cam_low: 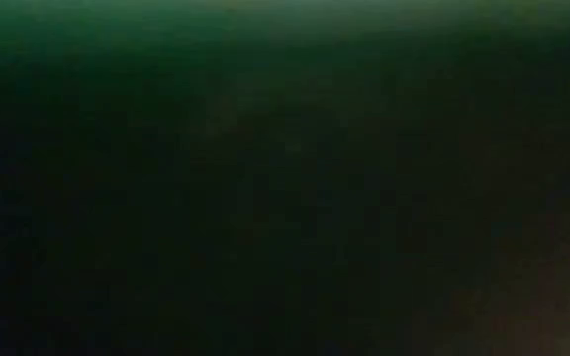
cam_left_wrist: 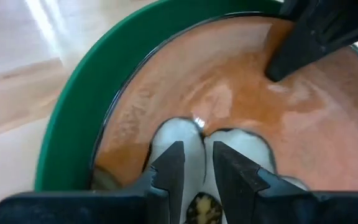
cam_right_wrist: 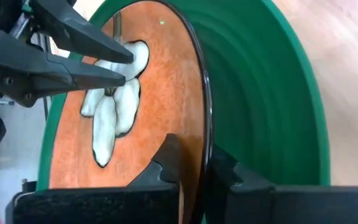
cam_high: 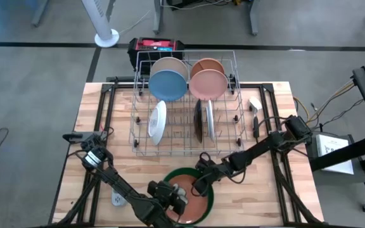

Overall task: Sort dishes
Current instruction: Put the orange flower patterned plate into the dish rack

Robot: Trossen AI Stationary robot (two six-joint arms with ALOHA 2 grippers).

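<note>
A large green plate (cam_high: 181, 171) lies at the table's near middle, with a rust-orange plate (cam_right_wrist: 166, 81) that bears a white flower (cam_left_wrist: 241, 146) resting in it. My right gripper (cam_right_wrist: 194, 152) comes from the right and is shut on the orange plate's rim. My left gripper (cam_left_wrist: 194, 155) comes from the near left. Its fingers stand a narrow gap apart, their tips over the flower. The low view shows only dark green. My right gripper pinches the orange plate's dark rim (cam_right_wrist: 205, 118), one finger on the plate's face and the other under it, inside the green plate (cam_right_wrist: 260, 93). The fingers slant down from the table's right. The held edge looks raised off the green plate. My left gripper sets its two fingertips (cam_right_wrist: 128, 60) on the orange plate's face at the white flower, slanting down from the near left, with nothing between them.
A silver wire rack (cam_high: 185, 101) fills the table's far middle, with blue (cam_high: 168, 85), tan, pink (cam_high: 208, 84), white (cam_high: 158, 122) and dark dishes standing in it. A small pale gadget (cam_high: 118, 199) lies near left, and a red-black box (cam_high: 156, 45) sits beyond the far edge.
</note>
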